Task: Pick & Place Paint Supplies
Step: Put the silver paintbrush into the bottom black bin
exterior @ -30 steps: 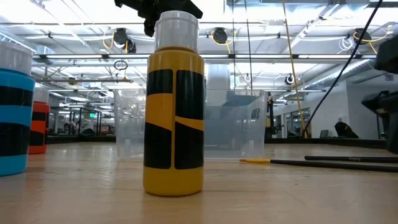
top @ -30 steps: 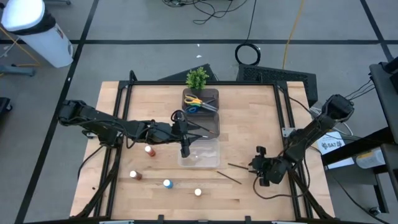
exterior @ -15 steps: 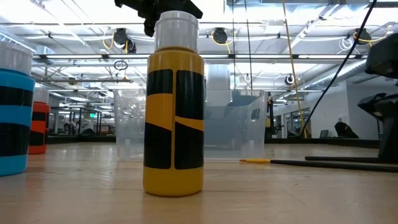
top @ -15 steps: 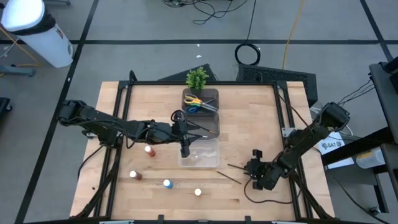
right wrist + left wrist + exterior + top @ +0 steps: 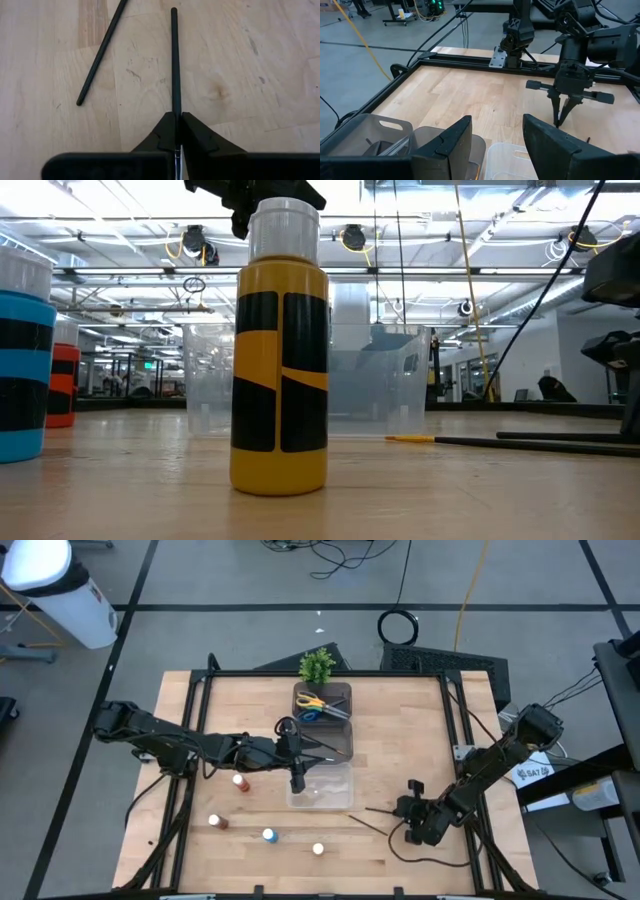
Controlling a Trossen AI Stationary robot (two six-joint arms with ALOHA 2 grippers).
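Near right on the counter [image 5: 400, 740], your right gripper [image 5: 176, 131] has dropped from its spot a second ago and now has its fingers clenched on a paintbrush [image 5: 174, 60] lying flat on the wood; a second paintbrush [image 5: 102, 50] lies just beside it. Grasp looks made, lift not yet. Left gripper [image 5: 495, 137] hasn't moved, fingers released over the clear bin [image 5: 320, 785]. Four paint bottles [image 5: 268, 835] wait near left.

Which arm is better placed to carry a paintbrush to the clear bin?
The right. Its hand is shut on a paintbrush, while the left hand is open over the clear bin.
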